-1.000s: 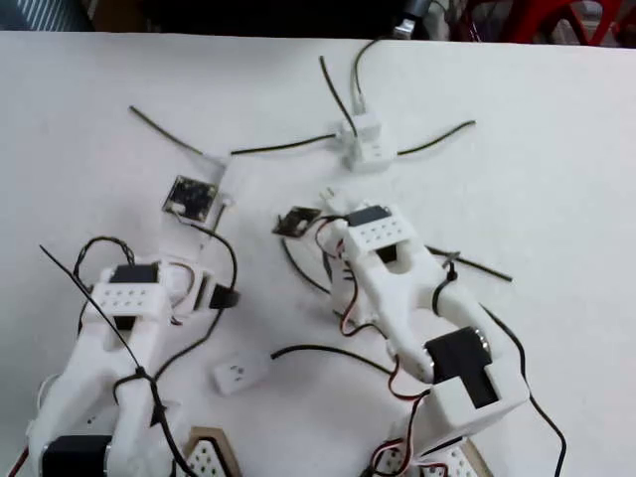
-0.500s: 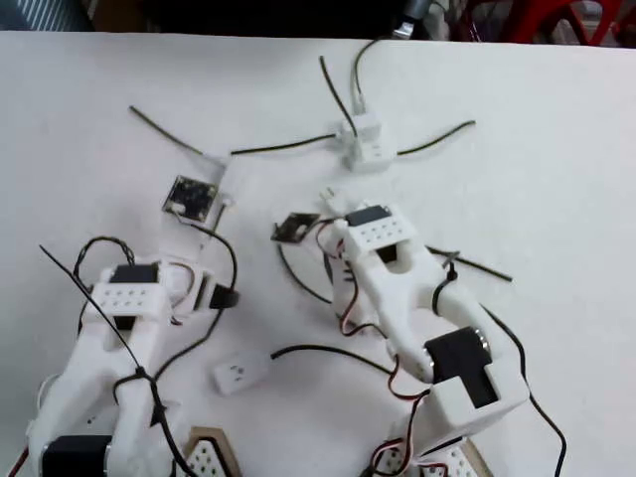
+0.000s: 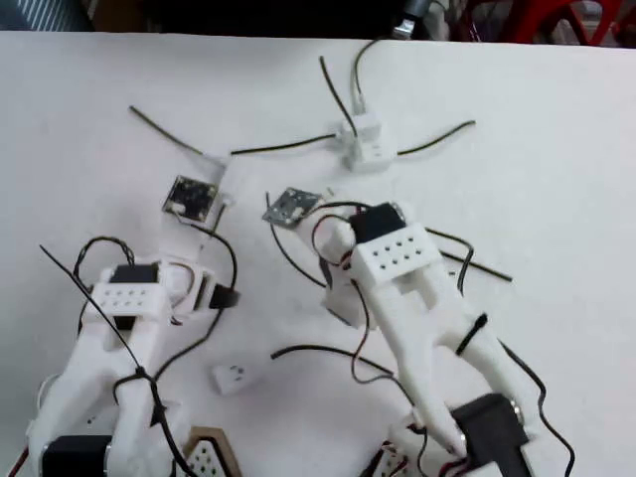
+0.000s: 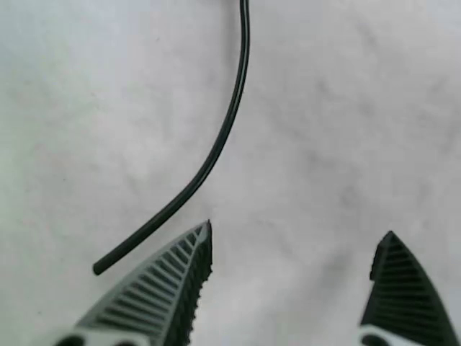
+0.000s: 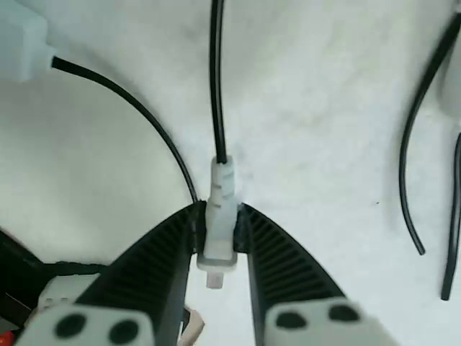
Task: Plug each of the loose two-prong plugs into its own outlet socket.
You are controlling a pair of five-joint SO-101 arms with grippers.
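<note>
My right tool [image 5: 220,216] is clamped across the flat sides of the small white two-prong plug [image 5: 220,189]. Its black cord trails ahead, leaving it free to steer toward the white socket block [image 3: 233,376] (my guess at the target). My left tool [image 4: 298,228] hangs open above the white surface [image 4: 360,108], beside a loose black wire [image 4: 216,144].

You're looking down on a white worktop [image 3: 556,119] that takes up nearly all of the high view. Its surface is matte and faintly mottled. The light on it is even, and the shadows you see are soft. The worktop's far edge runs straight across the top, with a dark strip [image 3: 248,15] behind it. Beyond the far right corner stand red bars [image 3: 556,20]. Beyond the far left corner is a blue-grey ribbed panel [image 3: 45,12]. You can't tell what either belongs to.
</note>
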